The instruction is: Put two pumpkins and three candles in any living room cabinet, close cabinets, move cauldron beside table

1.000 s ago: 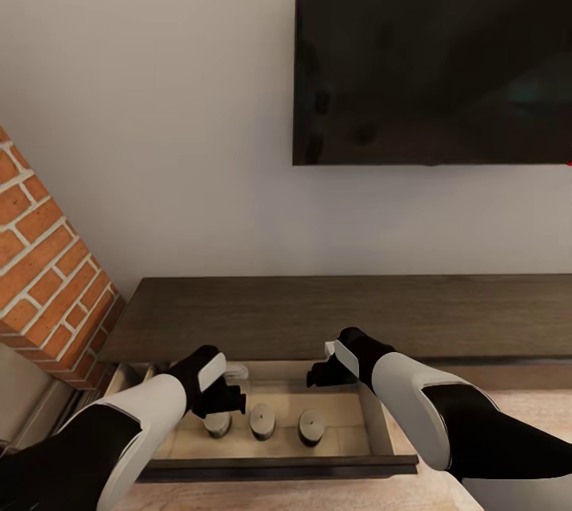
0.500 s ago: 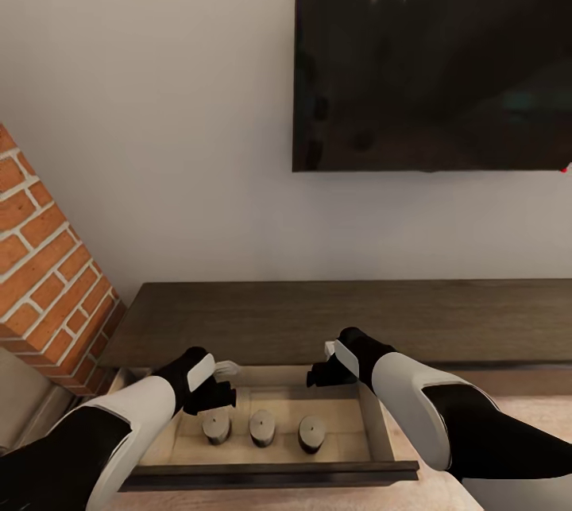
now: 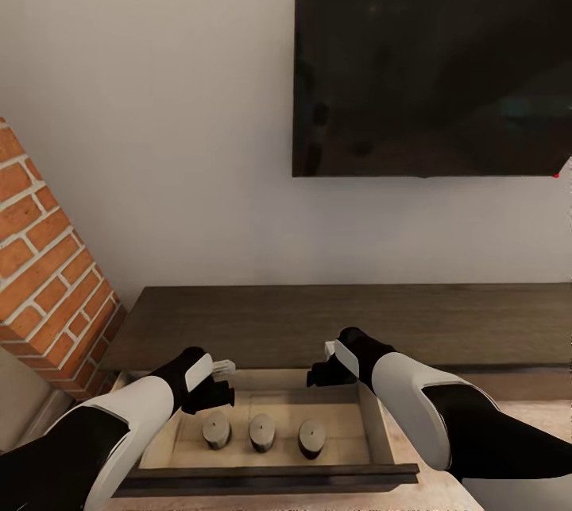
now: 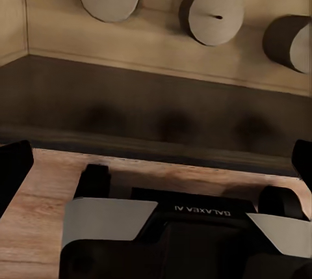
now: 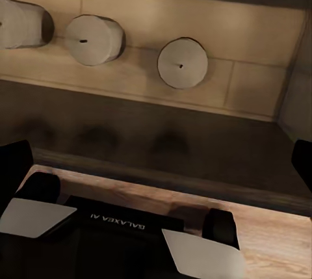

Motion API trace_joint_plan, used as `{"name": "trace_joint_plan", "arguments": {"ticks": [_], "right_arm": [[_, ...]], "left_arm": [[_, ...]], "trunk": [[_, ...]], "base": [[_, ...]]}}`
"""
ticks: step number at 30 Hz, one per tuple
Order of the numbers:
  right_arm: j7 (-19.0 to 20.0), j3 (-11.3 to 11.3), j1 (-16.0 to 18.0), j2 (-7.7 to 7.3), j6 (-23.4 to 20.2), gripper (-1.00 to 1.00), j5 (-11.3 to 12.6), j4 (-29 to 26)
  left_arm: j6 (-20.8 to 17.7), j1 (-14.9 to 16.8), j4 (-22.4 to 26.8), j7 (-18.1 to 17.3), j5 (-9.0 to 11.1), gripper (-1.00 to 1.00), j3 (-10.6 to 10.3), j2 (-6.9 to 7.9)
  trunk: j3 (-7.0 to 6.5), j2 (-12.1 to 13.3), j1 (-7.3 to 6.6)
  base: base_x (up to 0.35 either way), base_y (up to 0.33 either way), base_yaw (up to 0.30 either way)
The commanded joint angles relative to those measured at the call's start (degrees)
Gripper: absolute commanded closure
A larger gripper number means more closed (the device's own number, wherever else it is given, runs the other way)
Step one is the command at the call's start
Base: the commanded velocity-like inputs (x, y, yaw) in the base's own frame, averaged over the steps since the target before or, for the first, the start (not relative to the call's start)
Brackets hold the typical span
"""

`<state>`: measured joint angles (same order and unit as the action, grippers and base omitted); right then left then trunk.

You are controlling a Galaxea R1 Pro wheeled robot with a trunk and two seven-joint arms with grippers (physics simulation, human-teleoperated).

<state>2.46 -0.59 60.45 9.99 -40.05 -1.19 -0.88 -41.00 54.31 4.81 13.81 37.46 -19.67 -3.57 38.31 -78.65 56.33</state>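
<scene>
— What lies nearest the robot?

— The dark front panel of the pulled-out drawer (image 3: 270,478) of the cabinet (image 3: 349,320). Inside, on the pale wooden floor, three candles (image 3: 263,432) stand upright in a row, apart from one another, wicks up.

— And the hands?

— The left hand (image 3: 216,385) hovers above the drawer's left rear part, just behind the leftmost candle. The right hand (image 3: 324,368) hangs over the drawer's back edge, towards its right side. In each wrist view the dark fingertips sit at opposite edges of the picture, so both hands are spread wide, holding nothing.

— Farther back?

— The cabinet's flat dark top, then a pale wall with a black television (image 3: 433,66). A brick column (image 3: 48,265) stands at the left.
</scene>
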Motion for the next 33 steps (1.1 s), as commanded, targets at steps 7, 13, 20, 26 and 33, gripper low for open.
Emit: {"name": "trace_joint_plan", "arguments": {"ticks": [7,13,20,26,33], "right_arm": [[0.2,0.0,0.0,0.0,-0.3,-1.0,-0.2,-0.1],[0.2,0.1,0.0,0.0,-0.2,-1.0,-0.2,-0.1],[0.2,0.1,0.0,0.0,0.2,-1.0,-0.2,-0.1],[0.3,0.1,0.0,0.0,0.4,-1.0,-0.2,-0.1],[0.4,0.1,0.0,0.0,0.8,-1.0,-0.2,-0.1]], "left_arm": [[-0.2,0.0,0.1,0.5,1.4,-1.0,-0.3,-0.02],[0.1,-0.1,0.1,0.5,1.3,-1.0,-0.3,0.03],[0.6,-0.1,0.1,0.5,1.3,-1.0,-0.3,0.09],[4.4,-0.1,0.1,0.4,1.3,-1.0,-0.3,0.86],[5.2,-0.1,0.1,0.4,1.4,-1.0,-0.2,1.88]], "trunk": [[-0.61,0.0,-0.02],[-1.16,0.0,-0.02],[-1.82,0.0,-0.02],[-2.38,0.0,-0.02],[-3.03,0.0,-0.02]], "base": [[-0.252,0.0,0.0],[-0.065,0.0,0.0],[-0.16,0.0,0.0],[-0.037,0.0,0.0],[-0.003,0.0,0.0]]}}
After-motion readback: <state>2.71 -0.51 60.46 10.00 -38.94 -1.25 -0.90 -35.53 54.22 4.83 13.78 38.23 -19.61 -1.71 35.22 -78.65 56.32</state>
